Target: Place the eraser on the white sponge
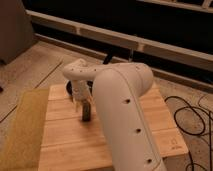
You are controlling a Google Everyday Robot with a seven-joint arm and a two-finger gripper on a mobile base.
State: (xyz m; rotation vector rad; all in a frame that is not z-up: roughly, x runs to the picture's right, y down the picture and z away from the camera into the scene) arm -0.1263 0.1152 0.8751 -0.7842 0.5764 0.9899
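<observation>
Nearest the camera, the robot's thick white upper arm link (131, 125) rose from the 6 o'clock edge of the view and covered much of the wooden tabletop (60, 145) at its centre and toward 5 o'clock. From its rounded top, a slimmer white forearm (87, 72) reached toward 9 o'clock, then bent down at the wrist over the far left part of the board.

The eraser (86, 111), a small dark oblong bar, lay on the wood at about 10 o'clock from the board's centre, with its long side running roughly from 12 to 6 o'clock. The gripper (80, 101) hung just beside it, at about 11 o'clock from the bar and low over the board. It was partly open and holding nothing, but whether it touched the bar could not be told. The white sponge could not be seen; the arm hid the part of the board behind it.

A dark round bowl (70, 89) sat farther back, at 11 o'clock from the eraser near the board's far left corner, partly hidden by the wrist. A yellowish-tan panel (22, 130) lay alongside the tabletop at 9 o'clock. Black cables (192, 117) curled on the speckled floor (30, 70) at 3 o'clock from the table. Farthest off, pale horizontal rails (150, 42) crossed a dark background at 12 o'clock.
</observation>
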